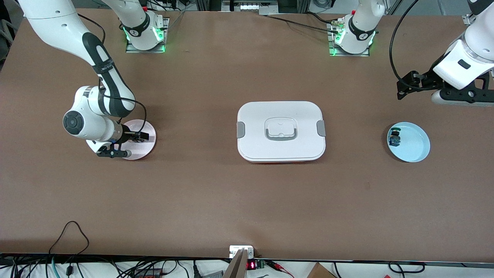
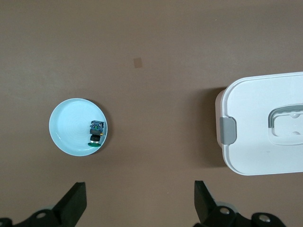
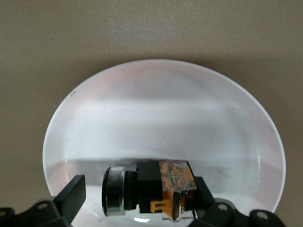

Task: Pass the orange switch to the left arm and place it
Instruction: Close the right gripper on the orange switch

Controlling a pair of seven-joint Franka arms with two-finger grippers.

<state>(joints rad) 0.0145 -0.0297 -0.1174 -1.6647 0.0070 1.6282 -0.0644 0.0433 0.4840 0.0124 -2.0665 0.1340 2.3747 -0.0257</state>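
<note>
The orange switch (image 3: 156,187) lies on its side in a pale pink plate (image 3: 165,109) at the right arm's end of the table. It has a black body, orange-yellow marks and a silver ring. My right gripper (image 3: 137,196) is down in the plate (image 1: 148,148), open, with one finger on each side of the switch. In the front view the right gripper (image 1: 135,137) hides the switch. My left gripper (image 1: 403,88) is open and empty in the air over bare table at the left arm's end (image 2: 139,201). The white box (image 1: 254,116) sits mid-table between the two plates.
A light blue plate (image 1: 417,150) near the left arm's end holds a small dark part with green cap and black body (image 1: 394,138). Both show in the left wrist view, the plate (image 2: 68,120) and the part (image 2: 96,132), with the box's end (image 2: 255,113).
</note>
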